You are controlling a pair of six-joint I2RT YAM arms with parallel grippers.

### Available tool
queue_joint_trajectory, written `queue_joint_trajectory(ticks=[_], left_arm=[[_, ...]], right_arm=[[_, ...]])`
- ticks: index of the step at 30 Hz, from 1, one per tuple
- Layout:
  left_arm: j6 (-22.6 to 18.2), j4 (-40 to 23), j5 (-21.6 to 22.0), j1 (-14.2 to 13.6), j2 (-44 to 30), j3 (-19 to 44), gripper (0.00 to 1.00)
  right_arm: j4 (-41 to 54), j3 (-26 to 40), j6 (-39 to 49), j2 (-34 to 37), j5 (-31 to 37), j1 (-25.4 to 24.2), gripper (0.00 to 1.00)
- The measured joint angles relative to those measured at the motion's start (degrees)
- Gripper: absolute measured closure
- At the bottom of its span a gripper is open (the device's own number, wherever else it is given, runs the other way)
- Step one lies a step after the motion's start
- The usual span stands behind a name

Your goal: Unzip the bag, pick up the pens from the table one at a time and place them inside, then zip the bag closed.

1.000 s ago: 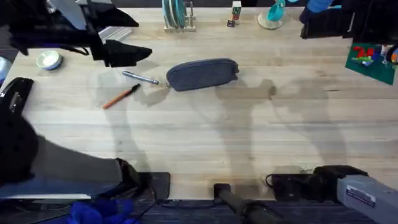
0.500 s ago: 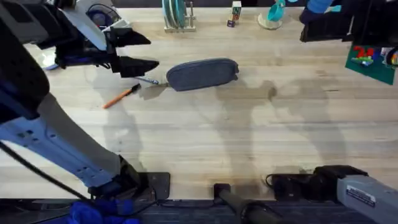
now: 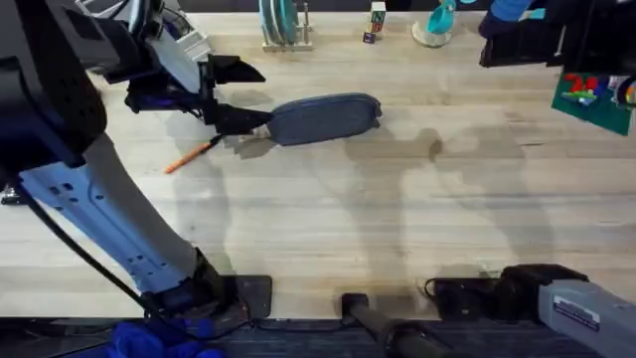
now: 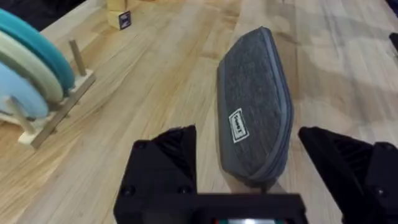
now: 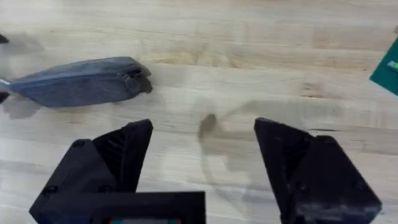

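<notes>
Left end effector [image 3: 241, 94] gapes wide and empty at the bag's [image 3: 325, 117] near end, its long axis running straight ahead. We judge the left arm far nearer; the right end effector [image 5: 202, 155], also open and empty, sits well apart.

You see the table [image 3: 397, 229] from above and behind the arm bases, looking down and forward across its whole width. Your left wrist camera sits low and very close to the bag [image 4: 255, 106], looking along its length between spread fingers. Your right wrist camera looks down from higher and farther back. All three views share the bag [image 3: 323, 118] [image 5: 78, 81] and the wood around it.
</notes>
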State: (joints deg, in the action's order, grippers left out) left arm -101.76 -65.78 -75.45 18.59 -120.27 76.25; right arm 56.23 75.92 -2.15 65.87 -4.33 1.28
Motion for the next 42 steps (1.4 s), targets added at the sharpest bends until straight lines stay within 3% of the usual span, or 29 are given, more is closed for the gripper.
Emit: queue_joint_trajectory(ticks=[6,14,18,21,23,42], left_arm=[[-0.8,0.0,2.1,-2.5,0.0,0.0,0.023],[-1.2,0.5,6.2,-5.7,0.0,0.0,0.154],[-1.3,1.1,7.6,-5.6,0.0,0.0,0.365],[-1.3,1.5,8.3,-5.6,0.0,0.0,0.837],[-1.4,1.7,8.4,-5.7,0.0,0.0,0.948],[-1.5,2.4,8.6,-5.7,0.0,0.0,0.956]], right_arm=[[0.0,0.0,0.0,0.0,0.0,0.0,0.005],[0.0,0.0,0.0,0.0,0.0,0.0,0.006],[0.0,0.0,0.0,0.0,0.0,0.0,0.006],[0.0,0.0,0.0,0.0,0.0,0.0,0.006],[0.0,0.0,0.0,0.0,0.0,0.0,0.005],[0.0,0.0,0.0,0.0,0.0,0.0,0.005]])
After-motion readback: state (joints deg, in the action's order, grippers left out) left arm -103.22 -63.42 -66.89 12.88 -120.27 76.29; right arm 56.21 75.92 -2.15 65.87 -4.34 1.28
